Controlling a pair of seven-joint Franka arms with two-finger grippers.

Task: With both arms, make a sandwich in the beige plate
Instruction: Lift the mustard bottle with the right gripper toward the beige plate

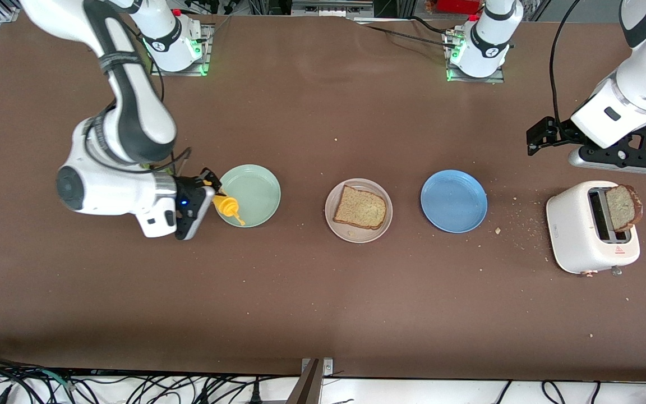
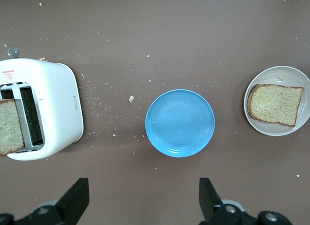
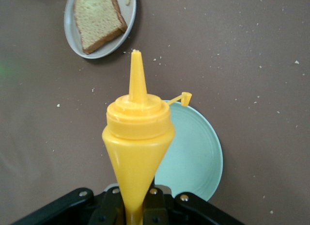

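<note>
One slice of speckled toast (image 1: pixel 360 207) lies flat on the beige plate (image 1: pixel 380 225) at the middle of the table; both also show in the left wrist view, toast (image 2: pixel 275 104) on plate (image 2: pixel 286 74). A second slice (image 1: pixel 623 207) stands in a white toaster (image 1: pixel 581 235) at the left arm's end. My right gripper (image 1: pixel 206 193) is shut on a yellow squeeze bottle (image 3: pixel 138 133), its open nozzle pointing toward the beige plate (image 3: pixel 127 14) over the rim of a mint-green plate (image 1: pixel 255 193). My left gripper (image 2: pixel 143 201) hangs open and empty over bare table by the toaster.
A blue plate (image 1: pixel 453 201) sits bare between the beige plate and the toaster. Crumbs are scattered on the brown table around the toaster. The bottle's cap (image 3: pixel 186 96) dangles on its strap beside the nozzle.
</note>
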